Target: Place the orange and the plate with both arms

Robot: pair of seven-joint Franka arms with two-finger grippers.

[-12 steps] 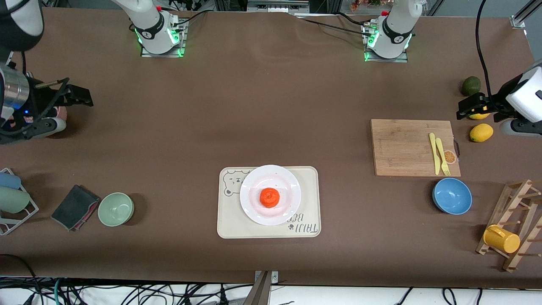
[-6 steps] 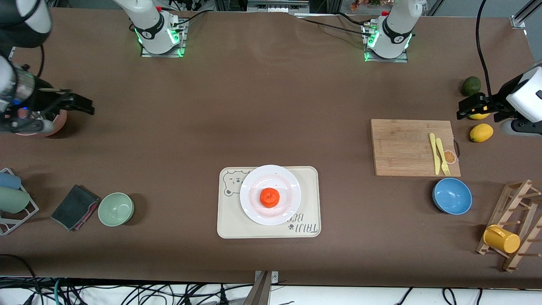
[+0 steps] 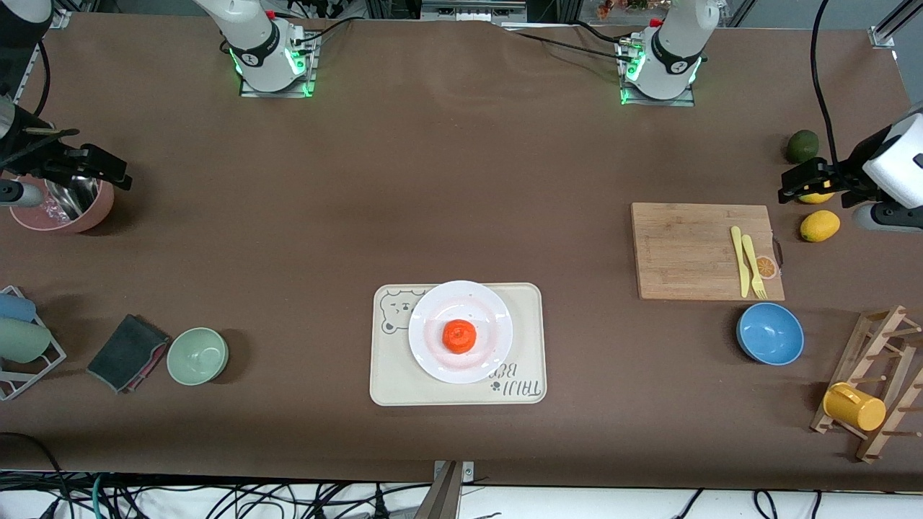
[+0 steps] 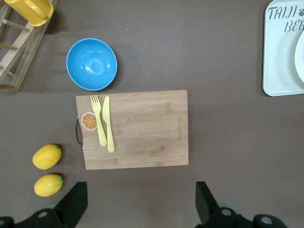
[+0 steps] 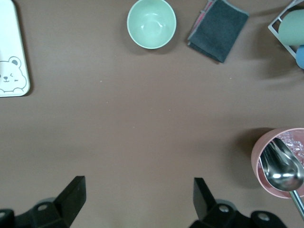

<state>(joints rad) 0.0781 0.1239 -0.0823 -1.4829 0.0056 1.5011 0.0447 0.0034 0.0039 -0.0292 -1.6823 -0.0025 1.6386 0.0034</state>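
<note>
The orange (image 3: 458,336) rests in the middle of the white plate (image 3: 433,317), which sits on a beige bear-print tray (image 3: 389,378) near the table's front camera edge. An edge of the plate (image 4: 300,57) shows in the left wrist view. My left gripper (image 3: 797,180) hangs open and empty over the left arm's end of the table, beside the cutting board; its fingers (image 4: 76,199) stand wide over bare table. My right gripper (image 3: 115,175) is open and empty at the right arm's end, by a pink bowl (image 3: 65,205). Its own camera shows it (image 5: 137,187) over bare table.
A cutting board (image 3: 685,249) carries a yellow knife and fork (image 3: 748,263). Two lemons (image 3: 820,225), a dark green fruit (image 3: 802,145), a blue bowl (image 3: 769,333) and a rack with a yellow mug (image 3: 854,407) lie nearby. A green bowl (image 3: 197,355), folded cloth (image 3: 128,352) and cup holder (image 3: 21,346) lie at the right arm's end.
My right arm has shifted slightly outward, uncovering the pink bowl with its spoon. The left arm, orange and plate have not moved.
</note>
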